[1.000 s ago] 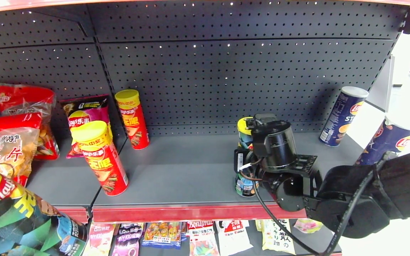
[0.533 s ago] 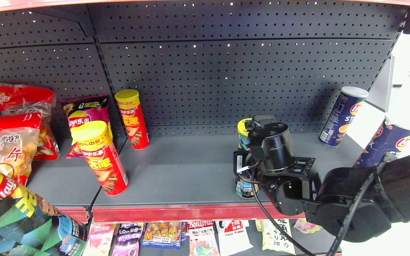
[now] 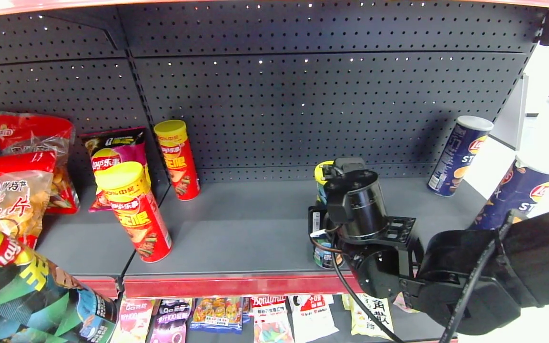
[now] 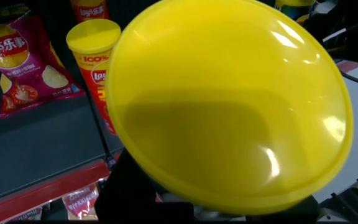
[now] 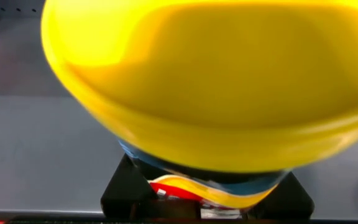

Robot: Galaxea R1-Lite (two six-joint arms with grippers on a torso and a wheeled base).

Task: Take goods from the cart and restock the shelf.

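Note:
My right gripper is shut on a chips can with a yellow lid and a blue patterned body. The can stands upright at the front of the grey shelf, right of its middle, and the wrist hides most of it. In the right wrist view the can's lid looms close, with black fingers on both sides of its body. A second can with a green, black and yellow pattern hangs tilted at the lower left. Its yellow lid is right before the left wrist camera, held by my left gripper.
Two red cans with yellow lids and several chip bags stand on the shelf's left. Two blue cans stand at the right end. Between them lies bare shelf, ending in a red front lip. Snack bags fill the shelf below.
My right arm has shifted slightly left and toward the shelf's front edge, carrying the can with it. The left can has kept still.

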